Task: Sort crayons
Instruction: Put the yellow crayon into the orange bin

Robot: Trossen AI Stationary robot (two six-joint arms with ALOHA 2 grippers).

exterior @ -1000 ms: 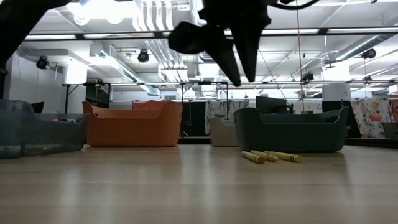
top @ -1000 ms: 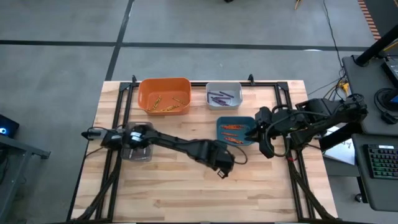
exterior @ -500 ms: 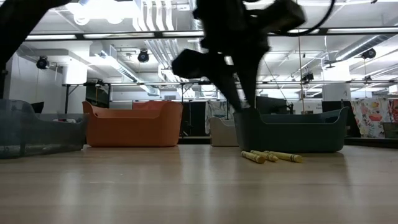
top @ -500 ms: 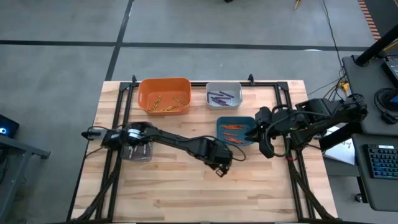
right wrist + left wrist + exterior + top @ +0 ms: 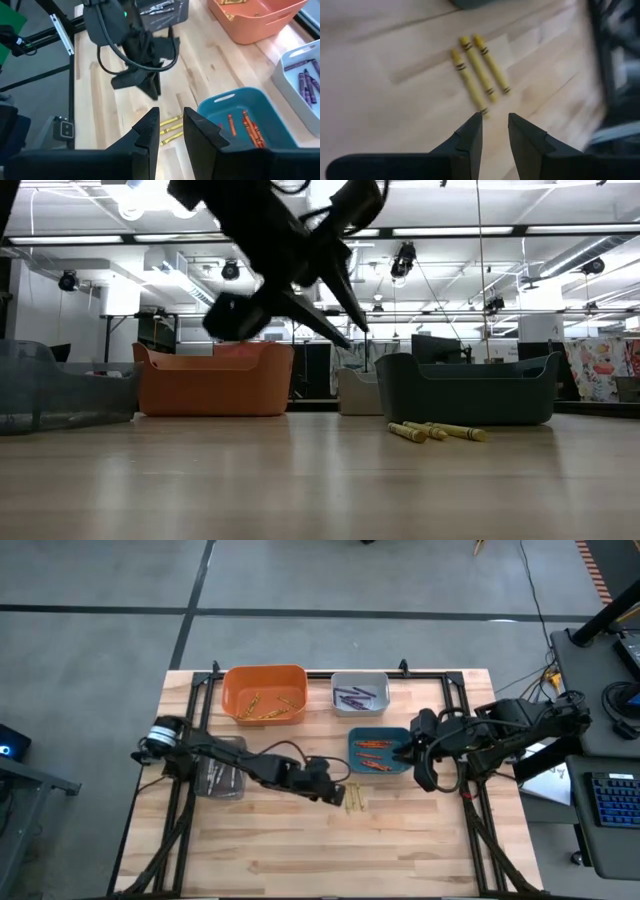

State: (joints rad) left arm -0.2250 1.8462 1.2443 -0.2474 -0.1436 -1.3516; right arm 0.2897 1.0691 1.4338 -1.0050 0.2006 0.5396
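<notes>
— High view gives us the whole wooden table [image 5: 300, 850]: orange bin [image 5: 264, 694] with yellow crayons toward the far edge, a grey-white bin [image 5: 359, 693] of purple crayons [image 5: 354, 695] beside it, a blue bin [image 5: 378, 751] of orange crayons [image 5: 373, 745] nearer the middle, and a clear bin [image 5: 221, 778] toward the left edge. Three loose yellow crayons [image 5: 357, 801] lie on the bare wood just in front of the blue bin.

— We make out their paper wrappers and dark bands in the left wrist view, where the three lie side by side, nearly parallel. What of the grippers?

— Left gripper [image 5: 337, 795] hangs above the table just beside those crayons; in its wrist view the fingers [image 5: 470, 137] stand a narrow gap apart with nothing between them. Right gripper [image 5: 411, 753] sits at the blue bin's right rim, its fingers [image 5: 149, 131] likewise slightly parted and empty.

— Low view adds what the others lack: the room behind, with ceiling lights, pipes and shelving, and the bins standing in a row on the pale planks.

— And from above we see grey floor around the table, plus a keyboard [image 5: 612, 806] off its right edge.
</notes>
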